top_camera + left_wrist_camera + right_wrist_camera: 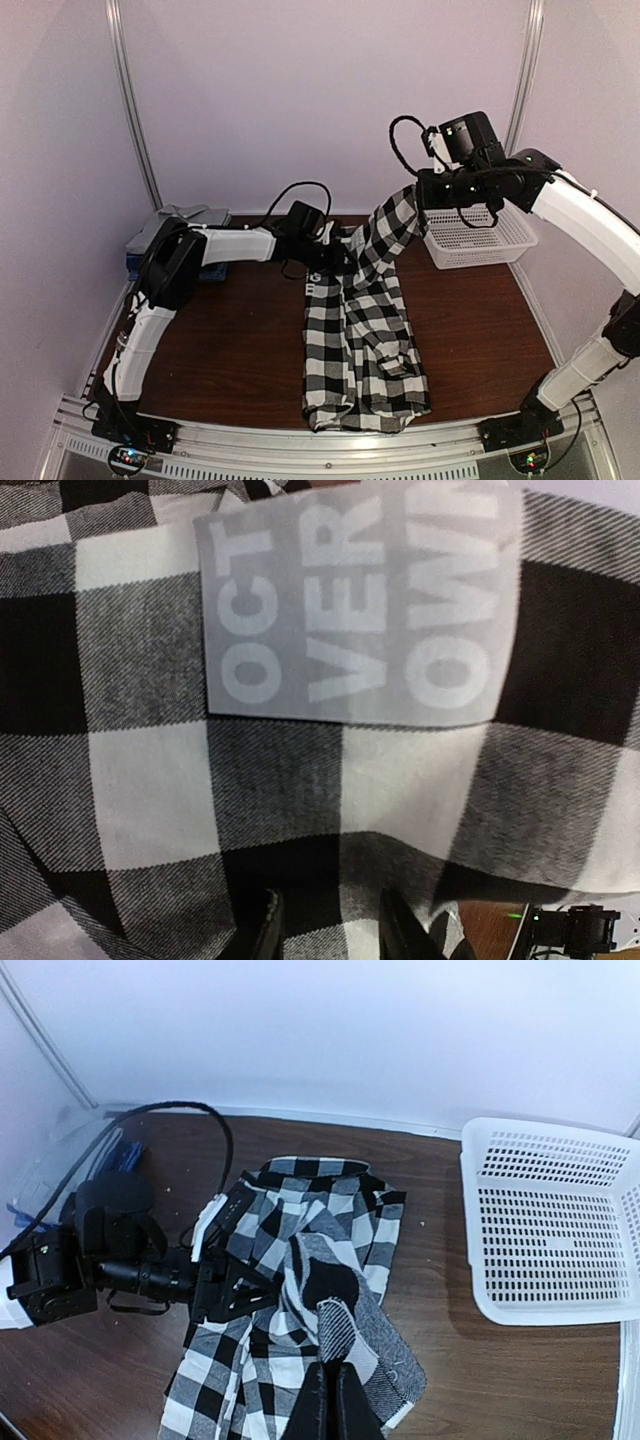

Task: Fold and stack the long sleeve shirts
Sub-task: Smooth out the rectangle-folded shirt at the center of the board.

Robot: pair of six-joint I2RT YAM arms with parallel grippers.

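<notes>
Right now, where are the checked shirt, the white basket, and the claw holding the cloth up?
plaid shirt [360,340], top view, on its flat-lying body.
white basket [490,250], top view, on its near wall.
right gripper [335,1375], right wrist view, between its fingertips pinching the cloth.

B&w plaid shirt [300,810] fills basically the whole view, v close up. Grey label [355,600] w/ big white letters on the far side. Near edge: left gripper [335,935], fingers [265,930] w/ cloth pinched btwn them. Bit of brown table [485,925] near right.
</notes>
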